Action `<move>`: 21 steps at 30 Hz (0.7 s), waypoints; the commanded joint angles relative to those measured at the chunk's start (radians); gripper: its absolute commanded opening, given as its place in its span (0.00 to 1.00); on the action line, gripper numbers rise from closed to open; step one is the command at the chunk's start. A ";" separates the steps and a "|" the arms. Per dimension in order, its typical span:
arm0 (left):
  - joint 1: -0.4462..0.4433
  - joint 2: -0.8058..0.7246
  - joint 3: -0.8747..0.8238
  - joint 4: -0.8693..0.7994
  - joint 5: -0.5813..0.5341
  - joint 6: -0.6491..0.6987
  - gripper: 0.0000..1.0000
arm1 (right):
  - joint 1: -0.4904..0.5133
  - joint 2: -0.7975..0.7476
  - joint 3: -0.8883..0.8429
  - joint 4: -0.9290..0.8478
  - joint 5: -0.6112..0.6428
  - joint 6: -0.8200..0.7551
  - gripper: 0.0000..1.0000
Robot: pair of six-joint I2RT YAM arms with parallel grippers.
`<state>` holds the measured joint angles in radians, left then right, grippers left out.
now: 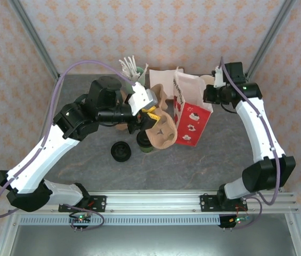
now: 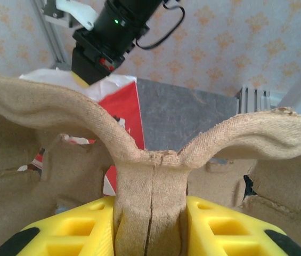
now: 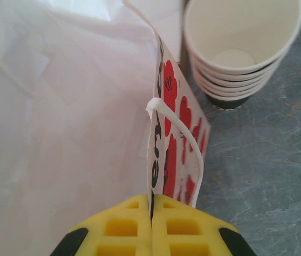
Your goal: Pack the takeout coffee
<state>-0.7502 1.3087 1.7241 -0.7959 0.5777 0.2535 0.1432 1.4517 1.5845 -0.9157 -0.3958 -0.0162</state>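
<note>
At surface [image 1: 219,154] centre: L hand [image 2: 150,218] clamped on centre rib of moulded pulp cup carrier [image 2: 155,160], presenting it just beside red-and-white paper bag [image 1: 192,120]. R hand [image 3: 151,210] pinched shut on bag's top edge, prob. to steady it upright w/ mouth open for loading. Takeout coffee cup [image 1: 144,143] stands on surface, partly hidden under carrier, apparently not yet seated in it. Black lid [image 1: 121,152] lies just beside cup, off it. Nested cup stack [image 3: 235,58] just beside bag, not involved.
</note>
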 commanded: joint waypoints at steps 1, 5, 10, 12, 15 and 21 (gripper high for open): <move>0.008 0.011 0.065 0.014 0.046 -0.077 0.33 | 0.048 -0.086 -0.018 0.000 0.051 0.037 0.04; 0.006 0.028 0.121 -0.009 0.081 -0.125 0.32 | 0.109 -0.147 -0.053 -0.007 0.106 0.045 0.03; 0.003 0.039 0.158 -0.012 0.117 -0.177 0.33 | 0.186 -0.199 -0.112 -0.017 0.167 0.039 0.02; 0.002 0.039 0.165 -0.012 0.117 -0.188 0.33 | 0.197 -0.212 -0.134 -0.016 0.158 0.051 0.02; 0.002 0.040 0.166 -0.013 0.090 -0.191 0.33 | 0.204 -0.234 -0.166 0.010 0.114 0.106 0.02; 0.002 0.055 0.175 -0.032 0.028 -0.152 0.33 | 0.208 -0.297 -0.219 0.094 0.078 0.300 0.02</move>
<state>-0.7502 1.3560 1.8713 -0.8104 0.6430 0.0868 0.3443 1.2148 1.3819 -0.8890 -0.3069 0.1600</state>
